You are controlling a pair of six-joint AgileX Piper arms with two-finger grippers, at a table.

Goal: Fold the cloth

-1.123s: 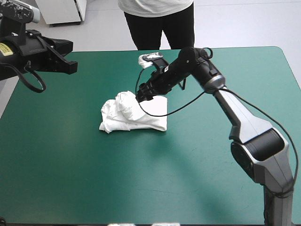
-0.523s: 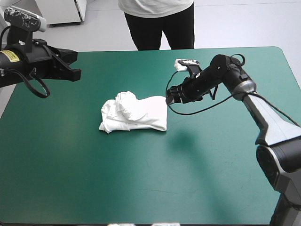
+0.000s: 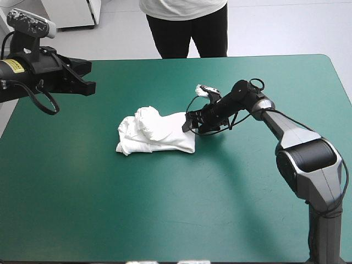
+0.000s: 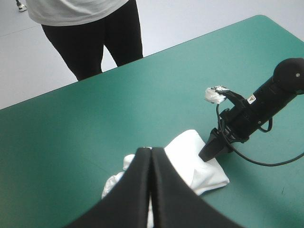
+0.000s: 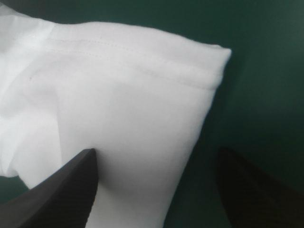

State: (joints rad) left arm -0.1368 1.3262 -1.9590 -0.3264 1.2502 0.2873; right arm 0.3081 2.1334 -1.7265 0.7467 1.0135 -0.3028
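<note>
White T-shirt (image 3: 157, 132): folded bundle on table (image 3: 165, 209)
My right claw (image 3: 190, 123): spread at its edge
My left claw (image 4: 151, 151): clenched, empty

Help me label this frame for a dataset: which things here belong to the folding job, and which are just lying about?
Part of the job:
- T-shirt, a white, loosely folded bundle
- right gripper, open at the bundle's right edge
- left gripper, shut, raised off to the left

Not part of it:
- only the teal-green table cover underneath
</note>
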